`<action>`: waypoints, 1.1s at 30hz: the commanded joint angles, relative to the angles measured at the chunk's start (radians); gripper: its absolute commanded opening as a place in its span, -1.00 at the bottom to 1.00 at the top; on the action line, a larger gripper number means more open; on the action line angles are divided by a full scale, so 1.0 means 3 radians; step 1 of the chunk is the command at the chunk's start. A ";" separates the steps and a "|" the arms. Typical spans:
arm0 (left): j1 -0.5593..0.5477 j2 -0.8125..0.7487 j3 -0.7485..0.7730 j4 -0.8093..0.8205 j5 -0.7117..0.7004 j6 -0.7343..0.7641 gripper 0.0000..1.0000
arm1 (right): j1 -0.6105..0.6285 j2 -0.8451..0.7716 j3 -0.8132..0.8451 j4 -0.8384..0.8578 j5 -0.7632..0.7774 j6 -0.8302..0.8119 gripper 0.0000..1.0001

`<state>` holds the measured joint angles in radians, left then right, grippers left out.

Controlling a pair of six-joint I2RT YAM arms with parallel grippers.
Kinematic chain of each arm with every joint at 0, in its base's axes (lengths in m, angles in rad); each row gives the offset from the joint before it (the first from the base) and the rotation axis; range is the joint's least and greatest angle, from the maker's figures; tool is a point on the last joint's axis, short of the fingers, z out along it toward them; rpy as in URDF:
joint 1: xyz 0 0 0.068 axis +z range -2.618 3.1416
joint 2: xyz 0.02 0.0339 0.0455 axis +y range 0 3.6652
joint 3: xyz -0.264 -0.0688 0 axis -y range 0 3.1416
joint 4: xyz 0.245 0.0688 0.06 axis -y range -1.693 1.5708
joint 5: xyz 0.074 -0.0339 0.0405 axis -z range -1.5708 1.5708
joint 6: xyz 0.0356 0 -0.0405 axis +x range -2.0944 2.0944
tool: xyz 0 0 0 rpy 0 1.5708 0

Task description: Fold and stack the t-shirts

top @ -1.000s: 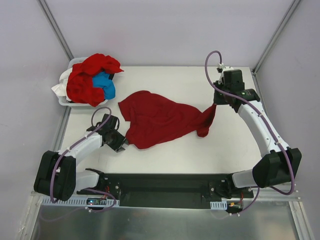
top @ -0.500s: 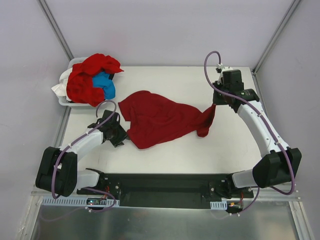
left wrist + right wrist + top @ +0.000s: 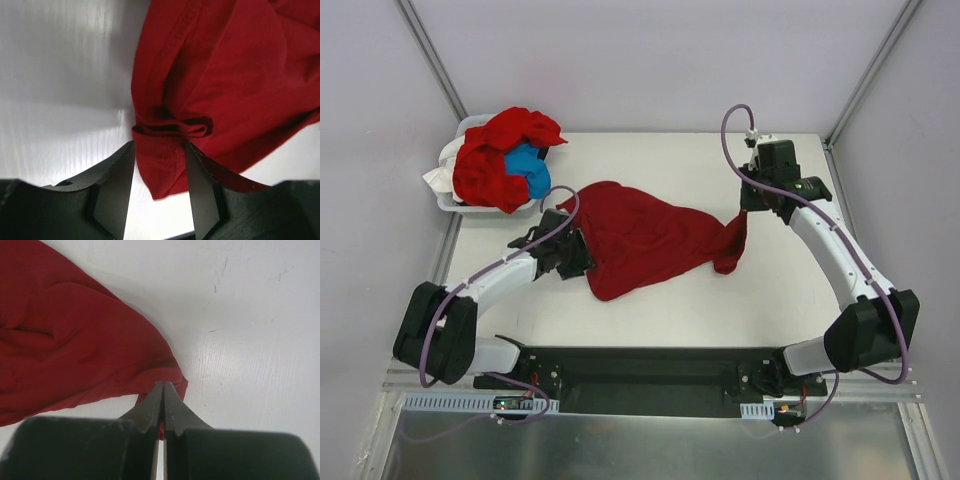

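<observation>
While left gripper [image 3: 158, 150] straddles red t-shirt's [image 3: 640, 240] hem, jaws spread, right gripper [image 3: 163, 389] pinches its corner; white table [image 3: 660, 160], pale walls [image 3: 650, 60] around.

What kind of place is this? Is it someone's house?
Probably a robot lab, not a house: a left arm and right arm bolted to a white table, a red shirt spread between them, plain walls and metal posts around.
</observation>
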<state>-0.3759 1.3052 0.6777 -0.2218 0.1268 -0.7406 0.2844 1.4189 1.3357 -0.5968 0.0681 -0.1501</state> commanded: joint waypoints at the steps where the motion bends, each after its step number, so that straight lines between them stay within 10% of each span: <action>1: -0.0051 0.0338 0.0134 0.0350 0.0165 0.0183 -0.16 | 0.0039 -0.0015 0.0144 -0.0056 0.0085 0.0030 -0.98; 8: -0.0296 0.0691 0.0456 0.0387 0.0175 0.0316 -0.28 | 0.0044 -0.0071 0.0103 -0.0076 0.0167 0.0004 -0.98; 15: -0.0679 0.0753 0.0635 0.0244 0.0058 0.0148 -1.00 | 0.0044 -0.0066 0.0098 -0.0081 0.0177 0.0030 -0.98; 24: -0.1272 0.0649 0.1932 -0.1213 -0.0791 0.0234 -1.00 | 0.0044 -0.0077 0.0073 -0.0076 0.0177 0.0076 -0.98; 33: -0.1672 0.1836 0.2665 -0.1260 -0.0193 0.0597 -0.94 | 0.0049 0.0005 0.0047 -0.0137 0.0294 0.0102 -0.98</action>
<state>-0.8654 1.7229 1.4559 -0.5007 0.0048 -0.6418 0.2935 1.4223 1.3361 -0.6182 0.1146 -0.1310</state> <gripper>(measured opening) 0.017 0.021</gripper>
